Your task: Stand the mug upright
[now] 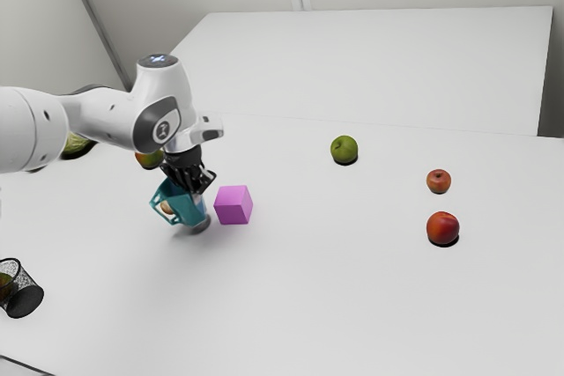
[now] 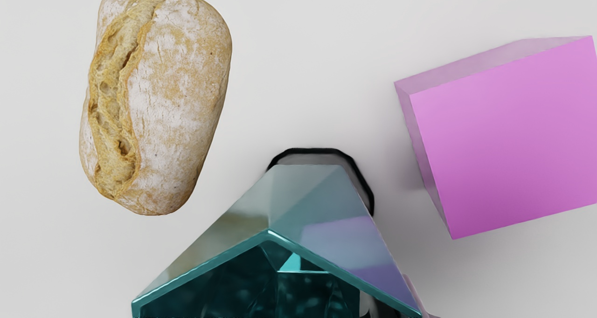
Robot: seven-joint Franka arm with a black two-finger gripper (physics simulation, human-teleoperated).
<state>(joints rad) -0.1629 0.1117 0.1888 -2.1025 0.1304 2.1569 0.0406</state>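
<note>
The gripper (image 1: 189,175) is low over the table in the exterior view, right at the upper part of the teal mug (image 1: 183,205). The mug looks tilted there, and whether the gripper holds it cannot be made out. In the wrist view the faceted, glossy mug (image 2: 298,201) lies at the bottom edge, its angular rim and dark inside turned toward the camera. A grey round thing with a black edge (image 2: 320,150) shows just beyond it; how the two touch is hidden.
A pink cube (image 1: 233,205) stands close beside the mug. A bread loaf (image 2: 163,99) lies on its other side. Farther off are a green apple (image 1: 344,149), two reddish fruits (image 1: 442,228) and a black mesh basket (image 1: 25,298) near the exterior view's left edge.
</note>
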